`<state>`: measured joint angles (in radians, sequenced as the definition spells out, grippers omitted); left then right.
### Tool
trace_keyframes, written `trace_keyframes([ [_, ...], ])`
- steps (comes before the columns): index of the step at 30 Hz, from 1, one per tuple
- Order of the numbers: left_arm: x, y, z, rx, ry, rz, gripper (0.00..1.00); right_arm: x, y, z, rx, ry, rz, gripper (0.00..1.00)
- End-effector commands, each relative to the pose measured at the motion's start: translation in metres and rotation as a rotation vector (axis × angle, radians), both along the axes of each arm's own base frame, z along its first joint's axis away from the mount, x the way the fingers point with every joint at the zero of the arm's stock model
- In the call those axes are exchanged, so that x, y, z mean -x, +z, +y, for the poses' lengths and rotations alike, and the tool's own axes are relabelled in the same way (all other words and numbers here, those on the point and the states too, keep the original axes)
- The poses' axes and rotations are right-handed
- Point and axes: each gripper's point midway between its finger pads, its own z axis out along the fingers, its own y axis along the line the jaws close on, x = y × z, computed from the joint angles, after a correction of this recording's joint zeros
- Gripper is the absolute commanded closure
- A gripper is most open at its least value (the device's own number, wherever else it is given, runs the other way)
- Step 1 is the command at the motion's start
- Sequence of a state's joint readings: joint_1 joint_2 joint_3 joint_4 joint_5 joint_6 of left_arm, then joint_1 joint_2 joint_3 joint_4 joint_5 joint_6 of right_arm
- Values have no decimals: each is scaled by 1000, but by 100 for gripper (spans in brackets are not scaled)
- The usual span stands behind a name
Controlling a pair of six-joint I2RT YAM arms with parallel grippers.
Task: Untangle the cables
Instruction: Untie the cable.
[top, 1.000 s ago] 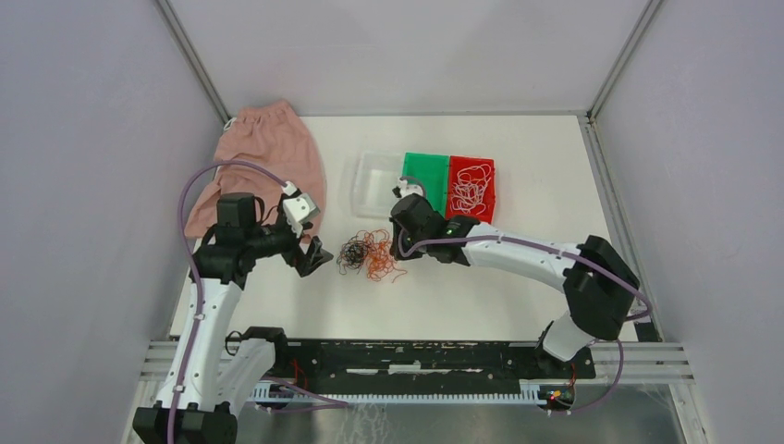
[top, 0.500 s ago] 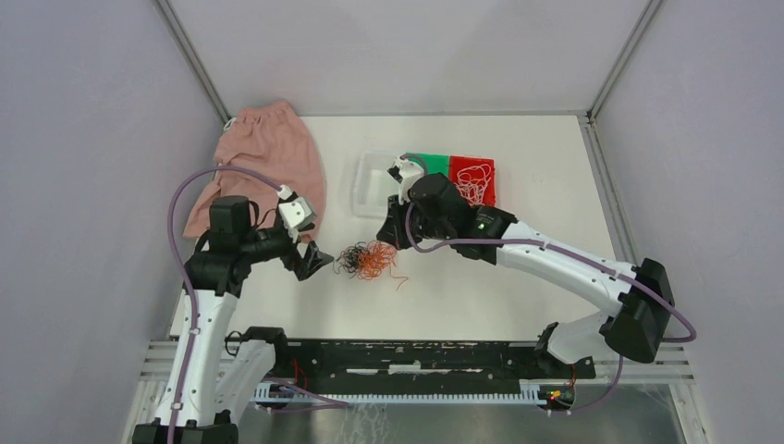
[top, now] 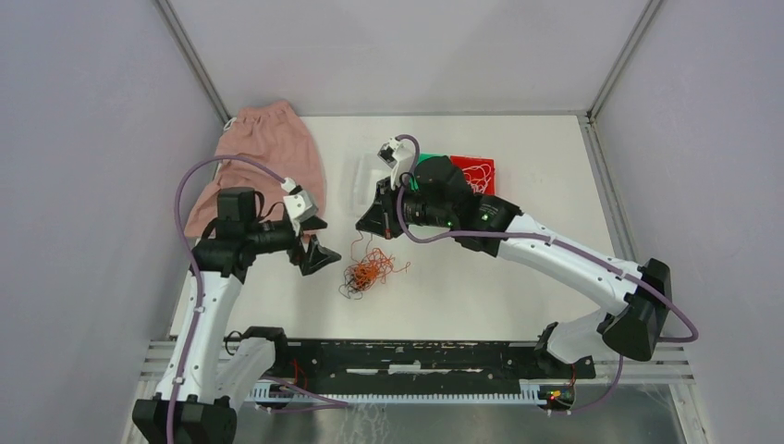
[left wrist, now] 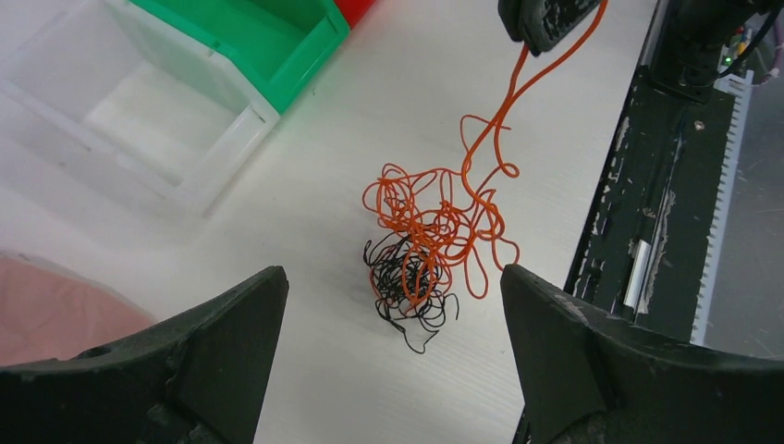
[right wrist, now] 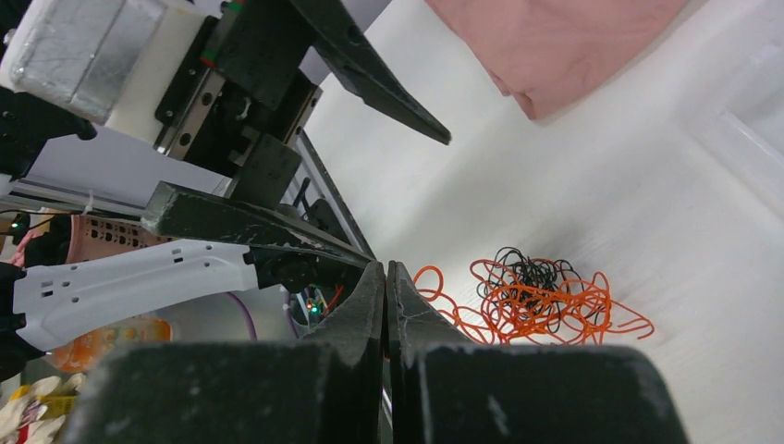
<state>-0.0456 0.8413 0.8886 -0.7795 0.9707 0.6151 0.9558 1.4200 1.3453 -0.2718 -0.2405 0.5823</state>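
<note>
**Right jaws pinch an orange strand, left jaws gape**

The right gripper [left wrist: 547,17] has its jaws pressed together on one orange strand of the cables [left wrist: 425,250], an orange-and-black clump on the counter [top: 462,296]. The left gripper [top: 312,244] hangs beside the clump, jaws wide apart and touching nothing. The left wrist view shows the pinch. Bare counter lies to the clump's right.

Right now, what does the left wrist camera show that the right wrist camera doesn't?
Only the left wrist view shows the green bin and one orange cable running up into the shut right gripper. Only the right wrist view shows the left gripper from outside, its fingers spread wide. Both show the orange and black cable tangle lying on the white table, and the pink cloth.
</note>
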Motion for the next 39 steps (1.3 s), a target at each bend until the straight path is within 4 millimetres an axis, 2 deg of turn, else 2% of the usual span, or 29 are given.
trace_keyframes([
  [1, -3, 8, -16, 54, -115, -54, 8, 5, 33, 19, -115, 53, -1, 100],
  [8, 13, 7, -46, 86, -254, 3, 13, 3, 37, 16, -94, 51, -25, 100],
  [10, 16, 4, -49, 87, -265, 17, 13, 4, 36, 15, -81, 63, -31, 100],
  [14, 8, 2, -52, 92, -211, 38, 20, 10, 40, 18, -90, 105, -31, 100],
  [17, -6, 10, -55, 120, -148, 31, 40, 13, 43, 19, -107, 123, -28, 100],
  [21, -18, 24, -56, 133, -104, 17, 80, 17, 48, 12, -116, 123, -56, 100],
  [22, -21, 27, -55, 129, -93, 8, 86, 17, 49, 10, -115, 121, -66, 100],
  [25, -25, 33, -52, 114, -68, -23, 91, 15, 45, 1, -96, 95, -89, 100],
  [27, -29, 39, -49, 104, -46, -51, 93, 15, 46, -3, -105, 92, -98, 93],
  [29, -34, 49, -46, 95, -18, -92, 95, 16, 49, -8, -112, 86, -102, 79],
  [32, -37, 75, -44, 102, 1, -165, 97, 16, 53, -18, -127, 72, -117, 53],
  [39, -28, 136, -40, 106, -26, -359, 97, 12, 62, -53, -160, 9, -156, 40],
])
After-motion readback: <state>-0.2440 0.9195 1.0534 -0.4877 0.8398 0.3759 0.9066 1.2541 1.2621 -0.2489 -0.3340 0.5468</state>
